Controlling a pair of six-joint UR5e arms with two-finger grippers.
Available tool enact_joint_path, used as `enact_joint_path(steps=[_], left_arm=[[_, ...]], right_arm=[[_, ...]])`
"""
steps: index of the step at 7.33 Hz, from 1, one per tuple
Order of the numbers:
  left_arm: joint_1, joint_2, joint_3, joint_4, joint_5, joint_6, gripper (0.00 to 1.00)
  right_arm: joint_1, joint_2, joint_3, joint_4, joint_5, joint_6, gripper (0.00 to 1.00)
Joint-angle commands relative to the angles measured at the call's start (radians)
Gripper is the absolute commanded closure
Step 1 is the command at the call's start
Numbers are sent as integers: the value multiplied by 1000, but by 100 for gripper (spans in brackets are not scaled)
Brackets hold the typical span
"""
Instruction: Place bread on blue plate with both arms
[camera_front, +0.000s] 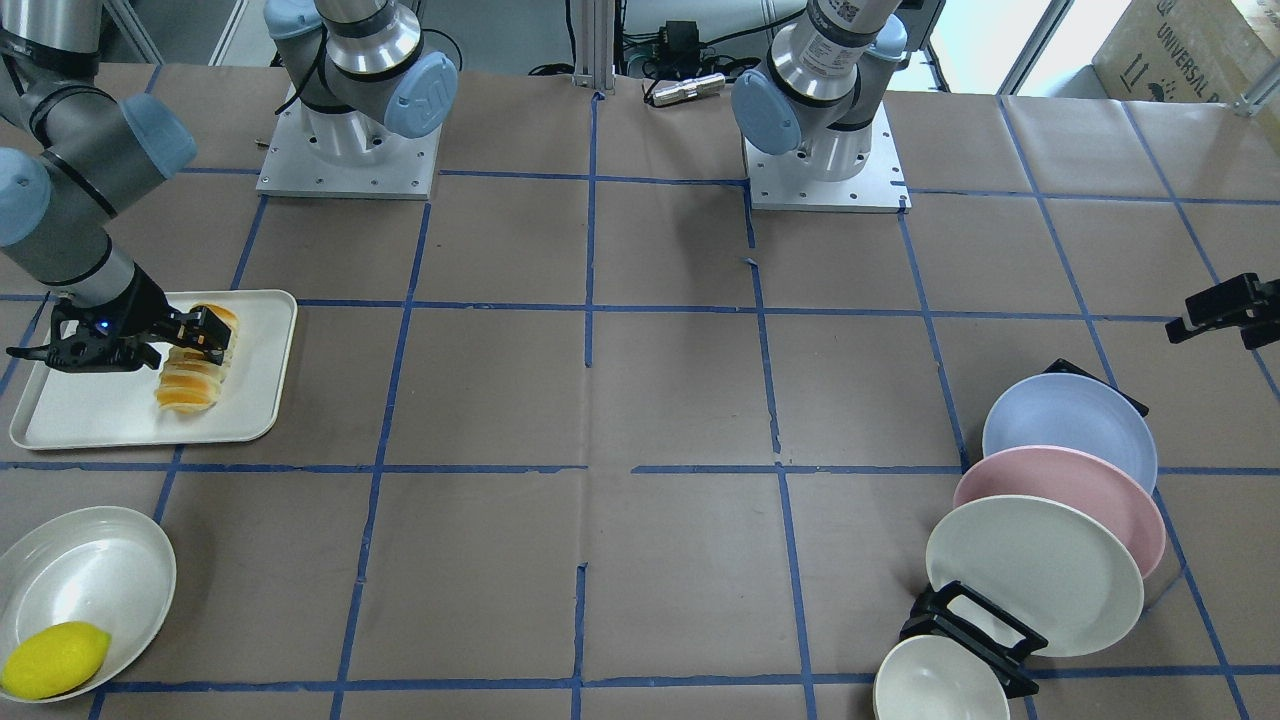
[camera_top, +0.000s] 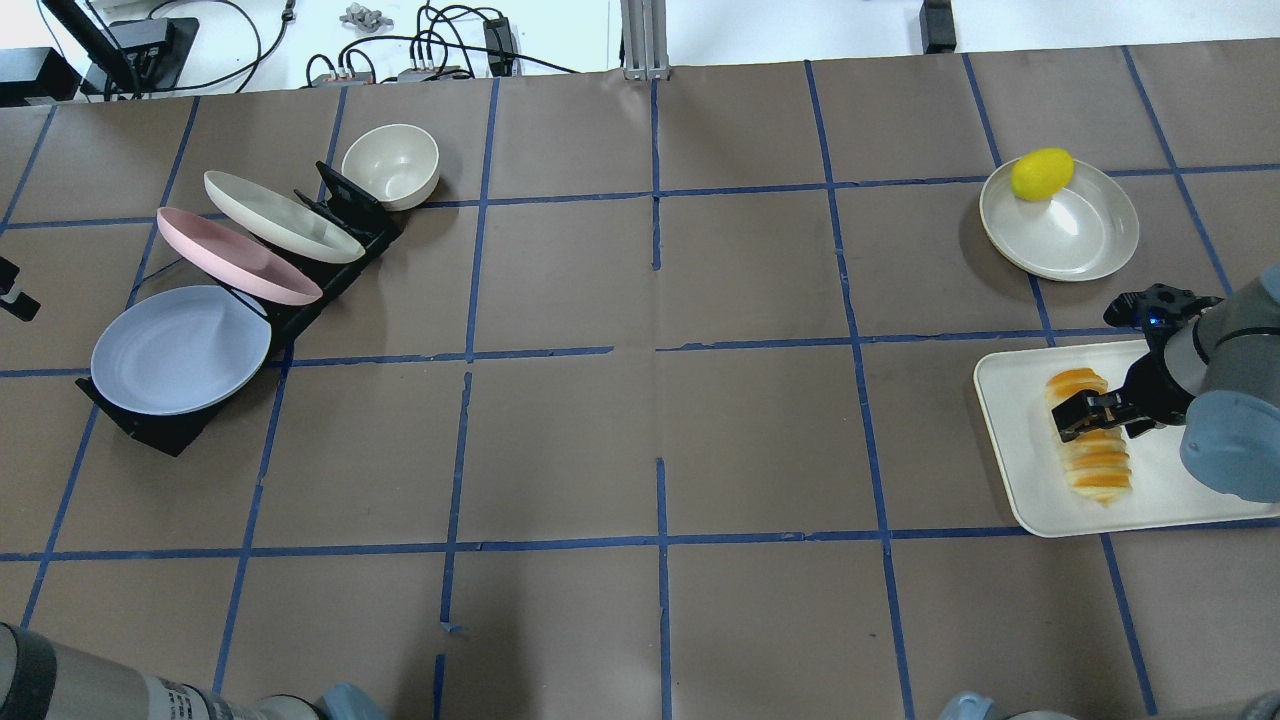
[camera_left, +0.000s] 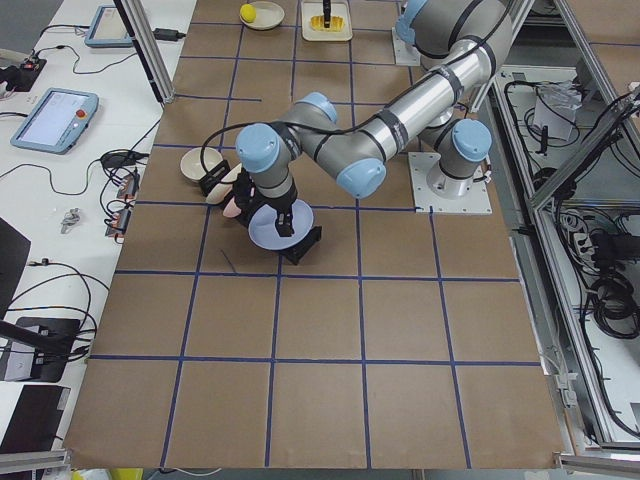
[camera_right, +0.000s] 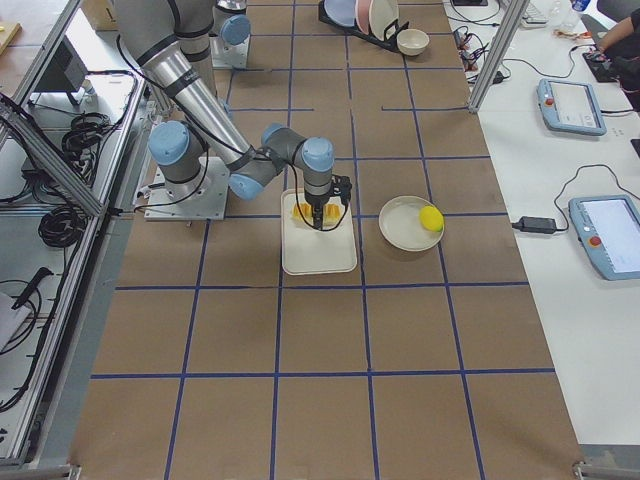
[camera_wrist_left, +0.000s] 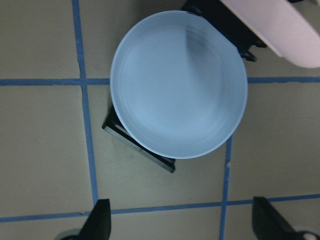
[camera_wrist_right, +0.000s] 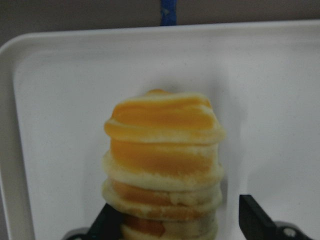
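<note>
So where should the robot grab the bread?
Across the middle of the bread, coming straight down from above, jaws on its two long sides. It lies flat on the tray, long and narrow, so its width probably fits best.

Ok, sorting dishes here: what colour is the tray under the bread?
Cream-white tray, clearest in the overhead exterior view.

Two grippers: left gripper (camera_wrist_left: 184, 222), right gripper (camera_top: 1085, 412). One bread (camera_top: 1095, 465) and one white tray (camera_top: 1030, 480), both under the right gripper. Near that gripper, one lemon (camera_top: 1041, 173) in one cream dish (camera_top: 1085, 230). Below the left gripper, three racked plates: one blue plate (camera_top: 180, 350), one pink plate (camera_top: 235, 257), one cream-white plate (camera_top: 280, 218). One black rack (camera_top: 160, 425). One cream bowl (camera_top: 391, 165) past the plates.
</note>
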Motion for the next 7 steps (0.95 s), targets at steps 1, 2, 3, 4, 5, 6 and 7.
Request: enact_joint_path(steps=[1,2,3,4,5,6,7], left_arm=[[19,-133,21,80,-39,38,0],[17,-179,32,91,-80,38,0],[12,-207,46,94,-84,37,0],[12,-219,55,94,-123,34,1],[9,-240,51,94,-139,26,3],[3,-257,55,94,-136,21,10],[2,-260,40,94,-137,20,36]], right_arm=[[-1,-24,-12,50,1,-1,13],[1,-50,-12,73,1,-1,12],[1,-68,-10,99,4,1,12],[1,-68,-4,101,5,1,12],[-1,-55,-8,100,12,-1,13],[-1,-52,-8,100,31,-2,14],[-1,-52,-8,97,30,-2,16]])
